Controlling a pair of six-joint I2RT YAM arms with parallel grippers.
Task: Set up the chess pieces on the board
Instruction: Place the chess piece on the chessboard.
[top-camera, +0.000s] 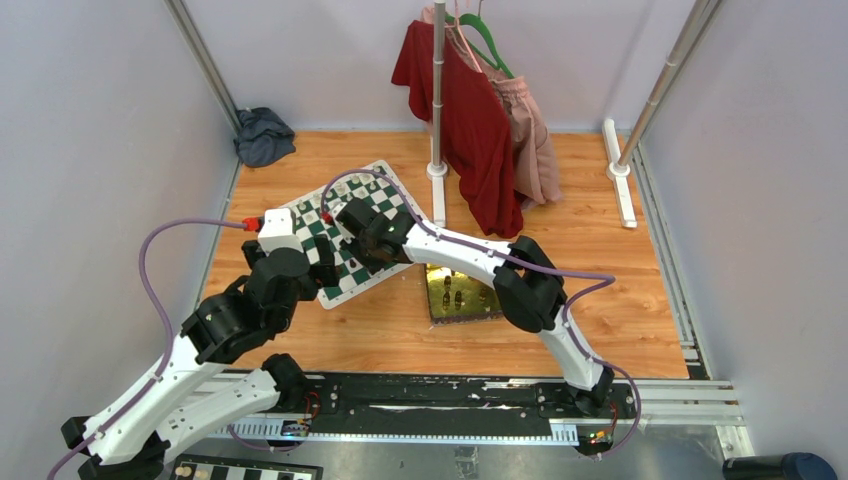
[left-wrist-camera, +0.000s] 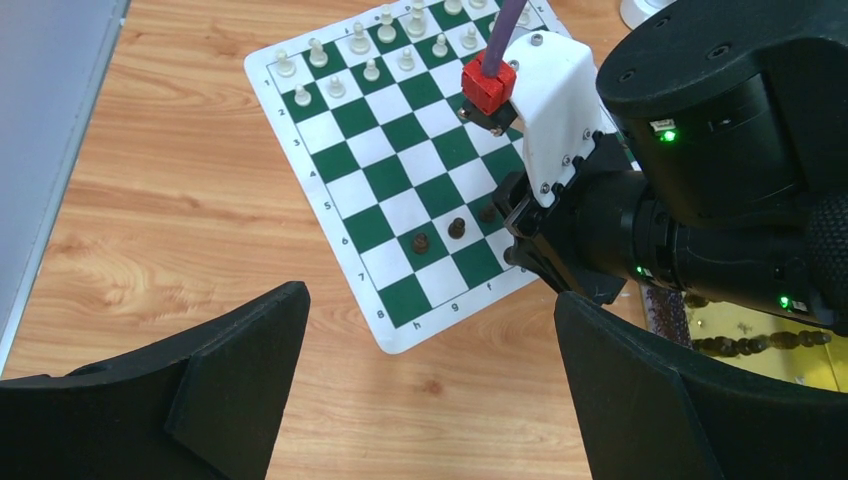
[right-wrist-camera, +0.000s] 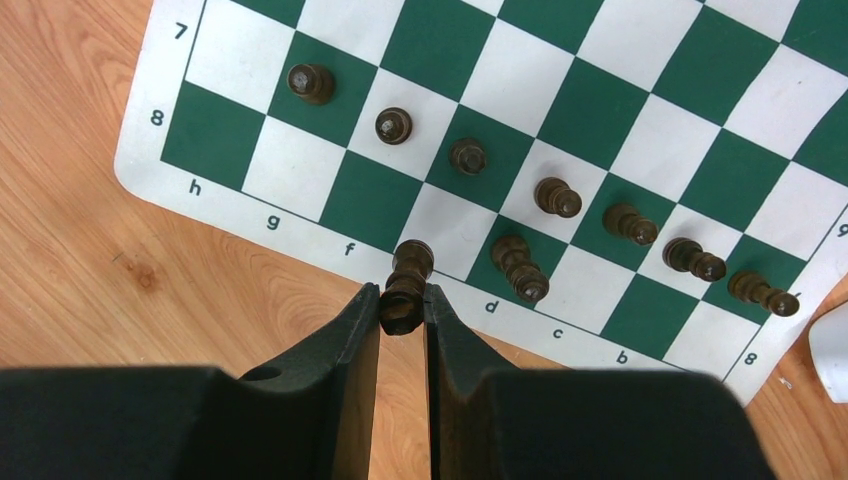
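The board (right-wrist-camera: 620, 120) lies tilted on the wooden table, also seen as the board (top-camera: 318, 225). My right gripper (right-wrist-camera: 403, 300) is shut on a dark brown chess piece (right-wrist-camera: 410, 270), held over the white square of the last row by the near border. Dark pieces (right-wrist-camera: 557, 197) stand in a diagonal line on the second-last row, and one more dark piece (right-wrist-camera: 520, 268) stands beside the held one. Cream-white pieces (left-wrist-camera: 360, 40) fill the far rows. My left gripper (left-wrist-camera: 430, 300) hangs open and empty above the board's near corner.
A shiny gold-green tin (top-camera: 462, 295) with more dark pieces sits right of the board. A clothes rack pole (top-camera: 437, 170) with a red garment (top-camera: 470, 130) stands behind it. A grey cloth (top-camera: 263, 135) lies in the far left corner. The right arm's wrist (left-wrist-camera: 700, 150) is close to my left gripper.
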